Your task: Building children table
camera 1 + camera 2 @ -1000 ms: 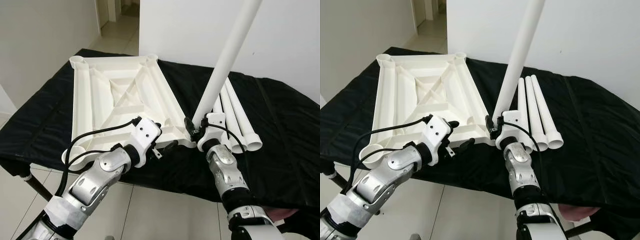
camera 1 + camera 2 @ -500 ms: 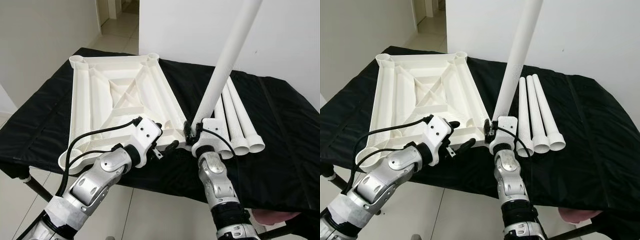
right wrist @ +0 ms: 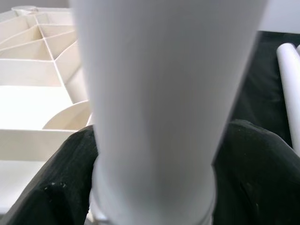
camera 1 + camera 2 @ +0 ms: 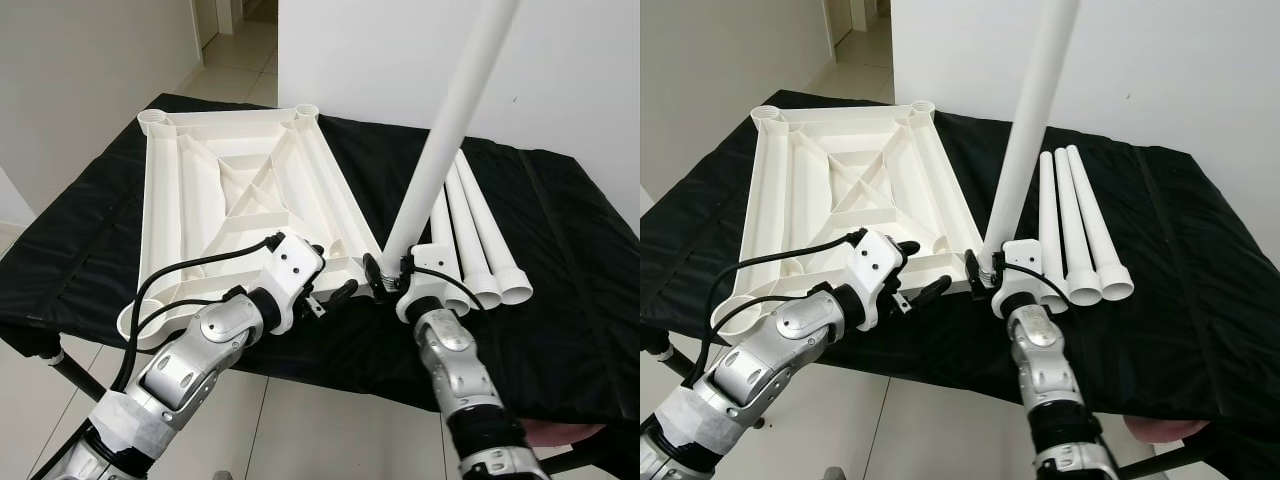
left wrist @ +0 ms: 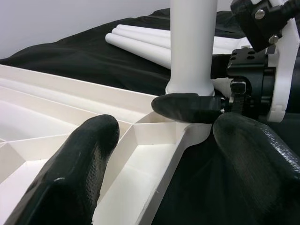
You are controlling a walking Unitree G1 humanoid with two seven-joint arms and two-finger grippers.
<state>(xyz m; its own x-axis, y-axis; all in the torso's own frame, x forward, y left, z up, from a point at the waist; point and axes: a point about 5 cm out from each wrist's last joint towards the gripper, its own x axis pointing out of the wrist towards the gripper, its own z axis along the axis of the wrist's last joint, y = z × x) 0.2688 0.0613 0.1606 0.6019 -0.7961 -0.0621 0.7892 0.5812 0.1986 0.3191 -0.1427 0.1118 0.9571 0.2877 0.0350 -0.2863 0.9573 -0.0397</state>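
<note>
The white tabletop (image 4: 240, 190) lies upside down on the black-covered table (image 4: 90, 230), ribs facing up. My right gripper (image 4: 385, 278) is shut on a white table leg (image 4: 450, 120) near its lower end. The leg stands almost upright, leaning away to the right, its foot at the tabletop's near right corner socket (image 5: 187, 93). My left gripper (image 4: 335, 293) is open just left of that corner, fingers (image 5: 79, 168) spread with the corner's edge between them, touching nothing. In the right wrist view the leg (image 3: 164, 93) sits between the black fingers (image 3: 56, 187).
Three more white legs (image 4: 480, 240) lie side by side on the cloth right of the tabletop, flared ends toward me. A white wall rises behind the table. The table's front edge (image 4: 330, 370) runs just below my grippers, with tiled floor beneath.
My right gripper has come lower and slightly nearer with the leg, bringing its foot down at the near right corner. The left gripper has stayed in place, open.
</note>
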